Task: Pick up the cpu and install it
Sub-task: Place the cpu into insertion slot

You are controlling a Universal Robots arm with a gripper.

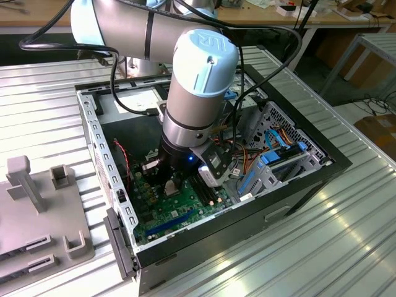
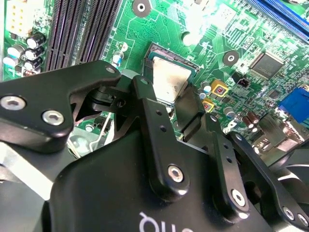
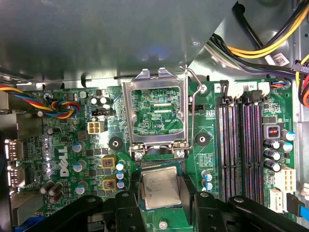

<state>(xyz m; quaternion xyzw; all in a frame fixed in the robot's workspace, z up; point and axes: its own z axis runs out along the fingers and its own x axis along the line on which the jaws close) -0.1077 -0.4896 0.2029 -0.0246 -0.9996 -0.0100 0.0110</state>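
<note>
Down inside the open computer case (image 1: 94,145), the gripper (image 3: 161,195) has its two black fingers (image 3: 128,210) clamped on opposite edges of the cpu (image 3: 159,186). The chip lies level at the socket, between the fingertips; whether it is fully seated I can't tell. The raised metal load frame (image 3: 154,116) stands just beyond the fingertips, with the memory slots (image 3: 241,150) off to one side.

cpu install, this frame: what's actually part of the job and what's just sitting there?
In the job:
cpu, gripped between the jaws
open socket frame
socket under the cpu
green motherboard

Just there:
memory slots
coloured cable bundle
drive cage
grey fixture
</note>
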